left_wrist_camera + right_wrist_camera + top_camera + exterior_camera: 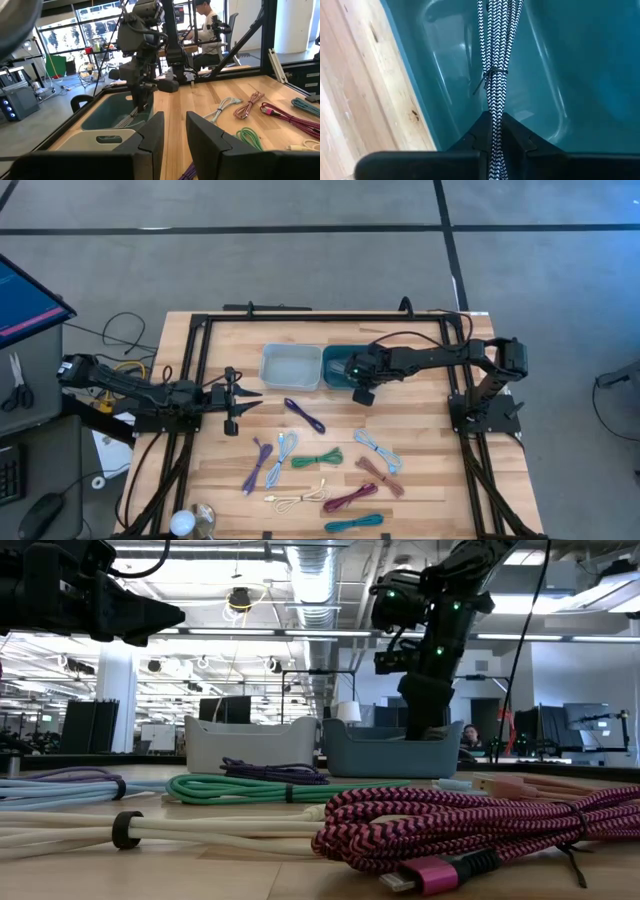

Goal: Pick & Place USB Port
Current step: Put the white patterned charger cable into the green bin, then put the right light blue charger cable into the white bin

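Black-and-white braided cable (496,75) is pinched between the right gripper (495,131) fingers, hanging into the teal bin (580,65) (tie wrapped mid-bundle). Left gripper (236,402) waits parted, holding nothing, over the table (430,500) beside loose cables (318,459).

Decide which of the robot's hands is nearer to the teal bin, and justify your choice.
Right. The right hand hangs over the teal bin, shut on a black-and-white braided cable. The left hand waits open past the grey bin, on the far side from it.
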